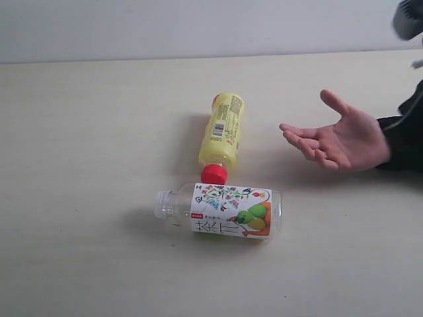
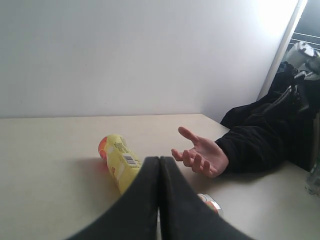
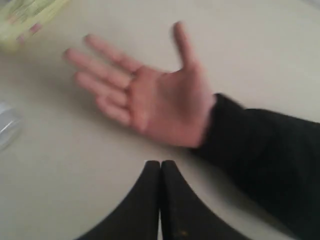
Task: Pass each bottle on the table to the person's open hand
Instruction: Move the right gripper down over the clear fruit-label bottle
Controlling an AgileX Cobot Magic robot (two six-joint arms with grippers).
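1. Table (image 1: 79,165): pale wood-grain top. Two bottles in view, both lying on their sides near the middle.
2. Yellow bottle (image 1: 222,129): lies near-to-far, its red cap (image 1: 214,174) at the near end. The cap sits right against the far side of the pear-label bottle; actual contact cannot be confirmed.
3. Pear-label bottle (image 1: 225,211): clear, lies left-to-right, neck pointing left. It is the nearer of the two.
4. Person's hand (image 1: 337,140): reaches in from the right edge, in a black sleeve (image 1: 403,139). Palm up, fingers spread and pointing left, empty. It is right of the yellow bottle and clear of it.
5. Left gripper (image 2: 159,161): fingers pressed flat together, nothing between them. It is above the table with the yellow bottle well beyond and below the tips.
6. Right gripper (image 3: 160,165): fingers likewise closed together, empty. It is above the table with the open palm just beyond the tips; this view is blurred.
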